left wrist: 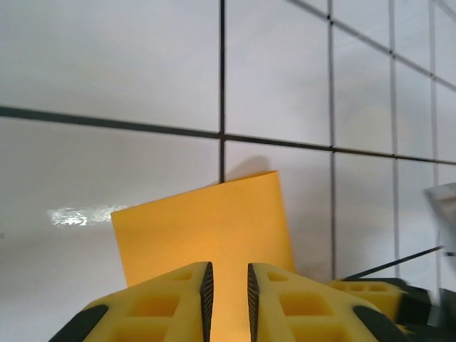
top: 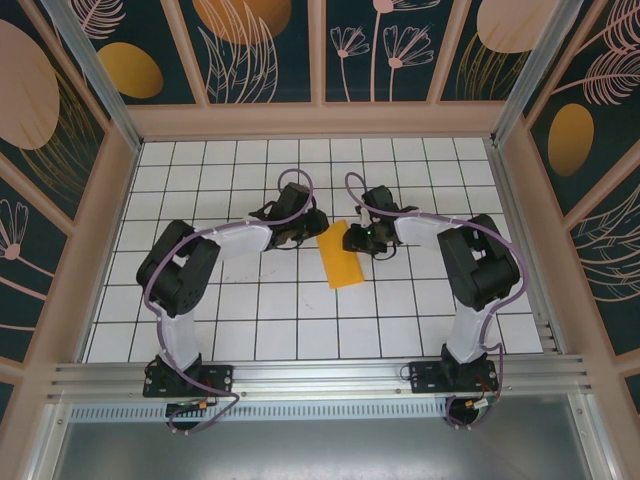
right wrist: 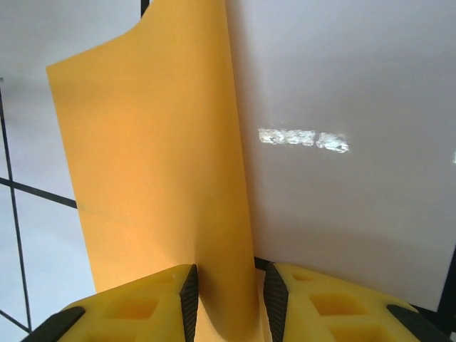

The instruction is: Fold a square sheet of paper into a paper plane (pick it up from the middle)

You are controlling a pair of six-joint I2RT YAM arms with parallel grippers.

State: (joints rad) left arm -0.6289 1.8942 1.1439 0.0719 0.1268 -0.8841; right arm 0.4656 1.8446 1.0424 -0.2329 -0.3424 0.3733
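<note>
The square sheet of paper (left wrist: 206, 235) ran into the thin slit between the left gripper's (left wrist: 229, 299) yellow fingers, which were clenched on its near edge. The right gripper (right wrist: 229, 306) bracketed a curled-up fold of the sheet with a wider gap; whether it pinched could not be told. Seen from above, the paper lay between both grippers at the middle of the white gridded table (top: 250, 310).
</note>
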